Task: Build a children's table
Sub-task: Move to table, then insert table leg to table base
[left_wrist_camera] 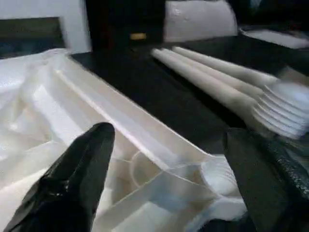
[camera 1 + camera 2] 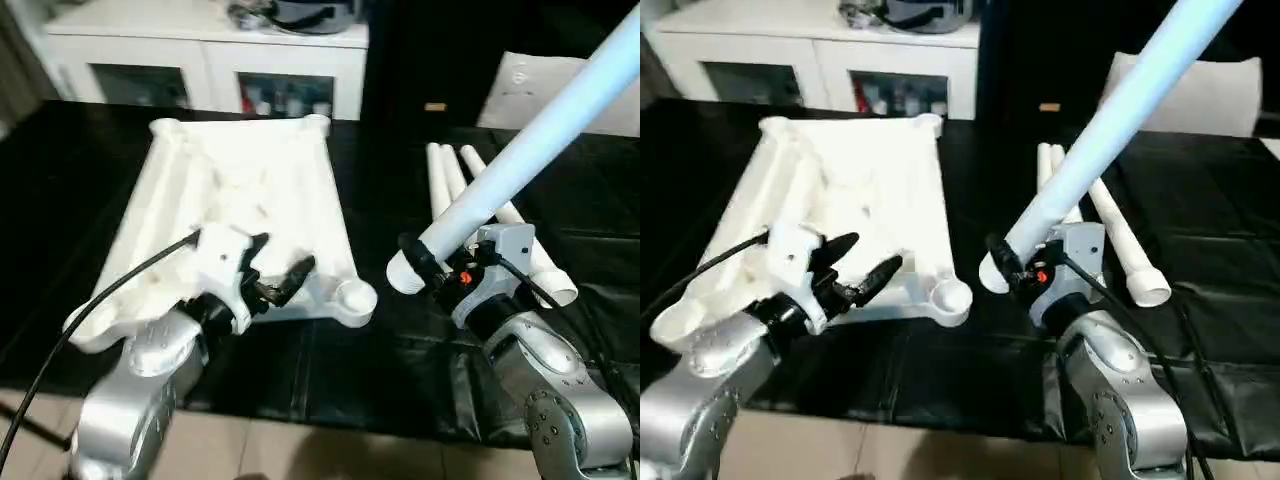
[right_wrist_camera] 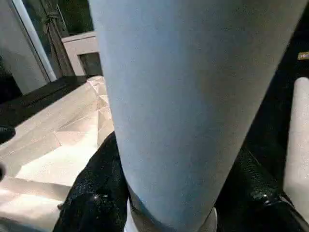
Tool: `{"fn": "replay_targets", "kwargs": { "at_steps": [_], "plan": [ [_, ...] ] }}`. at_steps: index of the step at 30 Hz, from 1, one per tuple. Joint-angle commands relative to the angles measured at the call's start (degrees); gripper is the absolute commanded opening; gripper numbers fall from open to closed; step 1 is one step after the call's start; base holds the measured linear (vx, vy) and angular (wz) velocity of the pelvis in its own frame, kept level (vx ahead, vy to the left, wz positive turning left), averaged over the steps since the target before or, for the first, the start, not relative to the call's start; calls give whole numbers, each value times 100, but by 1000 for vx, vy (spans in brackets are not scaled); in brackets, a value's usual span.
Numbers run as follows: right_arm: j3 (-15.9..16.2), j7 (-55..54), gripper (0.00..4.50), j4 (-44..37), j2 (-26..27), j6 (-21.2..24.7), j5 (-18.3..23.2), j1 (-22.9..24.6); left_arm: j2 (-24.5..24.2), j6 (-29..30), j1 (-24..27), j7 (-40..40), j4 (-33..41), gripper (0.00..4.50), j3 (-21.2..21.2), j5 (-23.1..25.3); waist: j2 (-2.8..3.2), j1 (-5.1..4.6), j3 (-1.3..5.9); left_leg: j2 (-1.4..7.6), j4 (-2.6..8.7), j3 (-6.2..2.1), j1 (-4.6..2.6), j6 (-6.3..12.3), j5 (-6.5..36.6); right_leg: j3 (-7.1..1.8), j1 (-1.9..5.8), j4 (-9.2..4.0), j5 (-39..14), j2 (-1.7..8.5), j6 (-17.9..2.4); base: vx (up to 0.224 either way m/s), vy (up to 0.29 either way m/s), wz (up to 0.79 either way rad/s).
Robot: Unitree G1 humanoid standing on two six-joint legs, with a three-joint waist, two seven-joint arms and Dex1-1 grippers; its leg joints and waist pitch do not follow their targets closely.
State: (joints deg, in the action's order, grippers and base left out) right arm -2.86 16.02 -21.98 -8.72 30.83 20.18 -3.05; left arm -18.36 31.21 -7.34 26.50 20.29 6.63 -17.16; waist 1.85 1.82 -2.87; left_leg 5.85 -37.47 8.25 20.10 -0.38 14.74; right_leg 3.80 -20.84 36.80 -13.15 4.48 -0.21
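Note:
The white tabletop [image 2: 250,190] of the children's table lies ribbed side up on the left half of the black work table. My left gripper [image 2: 283,255] hovers open over its near right part, close to the round corner socket [image 2: 352,296]; in the left wrist view that socket [image 1: 217,176] sits between the two black fingers [image 1: 72,179]. My right gripper [image 2: 437,262] is shut on a white leg [image 2: 540,130]. The leg slants up to the far right, its thick end low and a little right of the socket. Three more legs [image 2: 452,180] lie side by side behind it.
A white glass-door cabinet [image 2: 210,60] stands behind the black work table [image 2: 400,370]. A pale cushion-like object [image 2: 540,85] sits at the back right. A black cable [image 2: 110,290] trails from my left wrist. The table's near edge runs just below both wrists.

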Motion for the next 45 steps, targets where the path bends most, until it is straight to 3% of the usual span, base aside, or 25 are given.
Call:
{"fn": "replay_targets", "kwargs": {
  "at_steps": [1,3,4,5,10,13,14,15,16,18,19,22,26,30,45],
  "plan": [
    [-91,39,191,86,-128,77,-23,-134,-188,95,-180,553,-154,433,188,-159,29,-26,165,640,663,-324,-13,-251,1704,-421,165,-580,-1834,541,-1052,0,0,0],
    [-139,76,191,134,-135,154,59,-188,-341,103,-293,799,-279,442,280,-172,81,-40,184,626,677,-343,-21,-356,1858,-434,141,-596,-1952,525,-932,0,0,0],
    [-131,129,191,176,-188,168,54,-227,-473,161,-390,1012,-385,447,355,-192,79,-39,195,623,680,-346,10,-303,1705,-439,162,-568,-1758,525,-956,0,0,0],
    [-81,233,191,247,-282,165,23,-265,-664,135,-532,1321,-583,447,480,-133,130,-28,187,609,684,-344,10,-276,1673,-439,150,-573,-1800,520,-940,0,0,0],
    [37,517,191,441,-487,38,-15,-382,-1050,-101,-959,2121,-1288,450,771,81,115,-18,250,592,639,-286,51,-15,893,-438,205,-561,-1250,528,-1107,0,0,0],
    [73,636,191,551,-579,-47,-21,-447,-1204,-361,-1191,2500,-1789,422,1008,318,100,-16,288,607,611,-264,59,140,412,-416,226,-496,-620,516,-1286,0,0,0],
    [79,657,191,595,-602,-53,-33,-480,-1285,-562,-1305,2665,-2081,403,1171,491,147,6,292,605,606,-262,50,218,305,-407,211,-493,-480,508,-1321,0,0,0],
    [77,672,191,641,-617,-46,-32,-526,-1310,-817,-1521,2832,-2616,394,1359,675,115,-7,307,608,603,-256,52,264,206,-399,225,-475,-288,500,-1360,0,0,0],
    [74,678,191,647,-622,-43,-27,-533,-1302,-849,-1561,2850,-2699,394,1377,685,123,0,305,601,603,-256,45,292,169,-393,216,-476,-258,491,-1359,0,0,0],
    [90,702,191,653,-632,-39,-15,-537,-1245,-916,-1661,2887,-2939,375,1384,681,134,-1,328,639,596,-260,37,263,144,-388,234,-428,19,529,-1520,0,0,0],
    [115,727,191,656,-640,-48,-19,-527,-1206,-938,-1742,2934,-3122,367,1373,675,170,-1,335,638,591,-265,40,258,117,-386,236,-406,143,530,-1563,0,0,0],
    [166,817,191,633,-667,-44,11,-498,-1130,-1020,-1924,3112,-3480,350,1326,645,149,4,337,643,594,-254,52,301,180,-376,243,-413,291,547,-1677,0,0,0],
    [247,883,191,669,-677,-96,-4,-460,-1041,-1305,-2115,3276,-3906,318,1281,658,124,16,311,669,620,-251,51,239,432,-387,243,-449,-83,568,-1667,0,0,0],
    [343,929,191,663,-689,-109,-40,-445,-1033,-1515,-2239,3419,-4251,287,1262,687,138,7,294,663,636,-253,61,188,528,-392,235,-474,-276,563,-1600,0,0,0],
    [497,1021,191,583,-703,-116,-81,-378,-1051,-2102,-2529,3779,-5113,186,1295,927,164,3,297,693,657,-264,46,114,599,-403,227,-462,-86,585,-1671,0,0,0]
  ]
}}
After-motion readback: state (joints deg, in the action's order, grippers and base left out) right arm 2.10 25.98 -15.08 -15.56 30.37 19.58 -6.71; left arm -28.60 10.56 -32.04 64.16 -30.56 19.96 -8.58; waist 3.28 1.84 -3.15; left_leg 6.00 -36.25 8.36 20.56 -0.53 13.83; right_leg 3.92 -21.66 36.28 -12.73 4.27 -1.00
